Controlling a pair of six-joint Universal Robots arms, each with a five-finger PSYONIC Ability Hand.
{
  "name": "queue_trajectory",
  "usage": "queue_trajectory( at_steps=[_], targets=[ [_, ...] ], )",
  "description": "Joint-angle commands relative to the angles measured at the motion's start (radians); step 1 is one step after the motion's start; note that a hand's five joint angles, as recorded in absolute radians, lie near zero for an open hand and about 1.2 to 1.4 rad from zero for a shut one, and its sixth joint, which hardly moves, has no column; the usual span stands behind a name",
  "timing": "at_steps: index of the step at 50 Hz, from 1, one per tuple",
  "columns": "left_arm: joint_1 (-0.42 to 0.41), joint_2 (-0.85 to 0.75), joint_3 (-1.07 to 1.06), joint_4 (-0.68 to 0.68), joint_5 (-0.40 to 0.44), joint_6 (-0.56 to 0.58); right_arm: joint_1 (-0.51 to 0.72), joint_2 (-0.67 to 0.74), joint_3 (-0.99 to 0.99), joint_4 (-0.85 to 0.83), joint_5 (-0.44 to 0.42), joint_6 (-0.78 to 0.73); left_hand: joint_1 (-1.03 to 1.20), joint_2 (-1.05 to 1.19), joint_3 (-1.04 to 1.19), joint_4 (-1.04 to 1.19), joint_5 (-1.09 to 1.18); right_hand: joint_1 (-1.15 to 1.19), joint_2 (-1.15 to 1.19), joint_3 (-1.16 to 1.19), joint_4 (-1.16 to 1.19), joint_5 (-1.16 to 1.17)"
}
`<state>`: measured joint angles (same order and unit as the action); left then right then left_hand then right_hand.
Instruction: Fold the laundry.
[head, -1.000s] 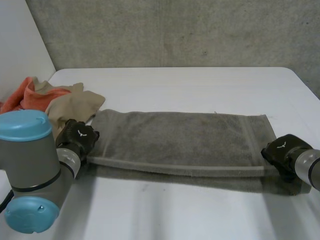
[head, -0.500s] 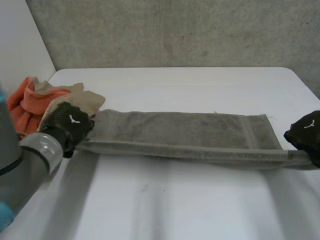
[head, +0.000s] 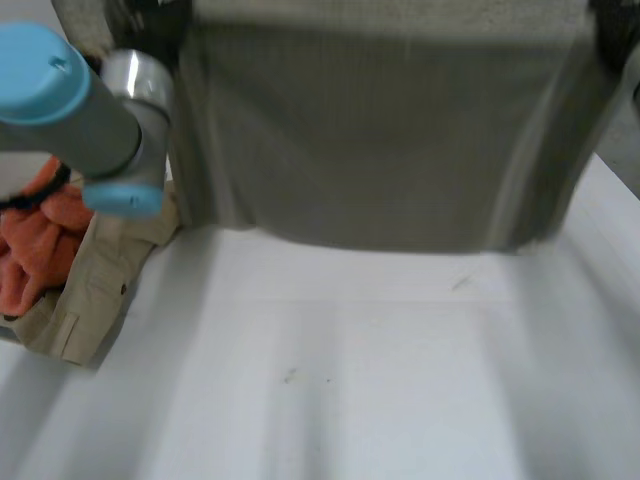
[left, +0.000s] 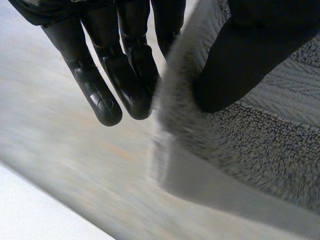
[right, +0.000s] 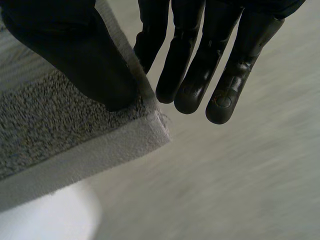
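**GREY TOWEL HELD UP BY ITS TWO TOP CORNERS**

Nearest in the head view: white bench (head: 350, 390).

At the left side of the bench: crumpled beige garment (head: 95, 280), with an orange cloth (head: 30, 250) touching it on the outer side. Above this pile: left arm (head: 70, 110), grey with light-blue caps, reaching up and away.

Farther back: grey towel (head: 380, 140), hanging as one broad sheet across most of the bench width. Stretched between the two hands, top edge high, lower edge over the far part of the bench. Contact between lower edge and bench: cannot tell.

At the top left corner of the towel: left hand (left: 122, 65). Pinches the corner, with left thumb (left: 240, 55) pressed on the looped face. Fingers straight and close together on the other side of the towel's edge, the innermost passing behind the cloth.

At the top right corner: right hand (right: 200, 65). Same pinch, mirrored. Right thumb (right: 75, 55) flat on the looped face just short of the hemmed corner. Fingers straight and side by side beyond the edge, the innermost tucked behind the cloth.
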<state>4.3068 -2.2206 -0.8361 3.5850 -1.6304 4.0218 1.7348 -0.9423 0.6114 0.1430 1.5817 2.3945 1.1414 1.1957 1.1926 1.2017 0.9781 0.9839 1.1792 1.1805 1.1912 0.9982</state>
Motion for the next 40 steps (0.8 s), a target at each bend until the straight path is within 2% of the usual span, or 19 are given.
queue_trajectory(
  at_steps=[1, 4, 9, 14, 20, 28, 32, 33, 36, 40],
  targets=[
    [-0.015, 0.050, 0.043, 0.063, 0.001, -0.161, 0.008, -0.088, -0.009, -0.203, -0.006, 0.109, 0.255, 0.201, 0.204, 0.195, 0.244, 0.412, 0.217, 0.216, 0.205, 0.224],
    [-0.004, 0.065, -0.050, 0.006, 0.004, -0.202, 0.017, -0.096, 0.077, -0.187, -0.026, 0.112, 0.255, 0.201, 0.204, 0.195, 0.244, 0.412, 0.217, 0.216, 0.205, 0.224],
    [-0.009, 0.062, -0.210, 0.003, 0.006, -0.216, 0.038, -0.104, 0.243, -0.195, -0.068, 0.106, 0.255, 0.201, 0.204, 0.195, 0.244, 0.412, 0.217, 0.216, 0.205, 0.224],
    [-0.006, 0.033, -0.340, 0.005, 0.012, -0.218, 0.040, -0.046, 0.385, -0.192, -0.097, 0.088, 0.255, 0.201, 0.204, 0.195, 0.244, 0.412, 0.217, 0.216, 0.205, 0.224],
    [-0.016, -0.077, -0.439, -0.002, 0.014, -0.215, 0.038, 0.052, 0.471, -0.152, -0.089, 0.042, 0.255, 0.201, 0.204, 0.195, 0.244, 0.412, 0.217, 0.216, 0.205, 0.224],
    [-0.021, -0.071, -0.547, -0.012, 0.014, -0.204, 0.035, 0.077, 0.551, 0.001, -0.086, 0.032, 0.255, 0.201, 0.204, 0.195, 0.244, 0.412, 0.217, 0.216, 0.205, 0.224],
    [-0.027, 0.021, -0.633, -0.067, 0.007, -0.198, 0.012, 0.024, 0.625, 0.090, -0.101, 0.023, 0.255, 0.201, 0.204, 0.195, 0.244, 0.412, 0.217, 0.216, 0.205, 0.224],
    [-0.027, 0.054, -0.656, -0.092, 0.007, -0.193, -0.013, -0.025, 0.669, 0.133, -0.104, 0.015, 0.255, 0.201, 0.204, 0.195, 0.244, 0.412, 0.217, 0.216, 0.205, 0.224],
    [-0.021, 0.180, -0.762, -0.211, 0.009, -0.153, -0.060, -0.128, 0.747, 0.217, -0.115, -0.018, 0.255, 0.201, 0.204, 0.195, 0.244, 0.412, 0.217, 0.216, 0.205, 0.224],
    [-0.019, 0.329, -0.903, -0.411, 0.007, -0.074, -0.133, -0.266, 0.870, 0.374, -0.146, -0.170, 0.255, 0.201, 0.204, 0.195, 0.244, 0.412, 0.217, 0.216, 0.205, 0.224]
  ],
)
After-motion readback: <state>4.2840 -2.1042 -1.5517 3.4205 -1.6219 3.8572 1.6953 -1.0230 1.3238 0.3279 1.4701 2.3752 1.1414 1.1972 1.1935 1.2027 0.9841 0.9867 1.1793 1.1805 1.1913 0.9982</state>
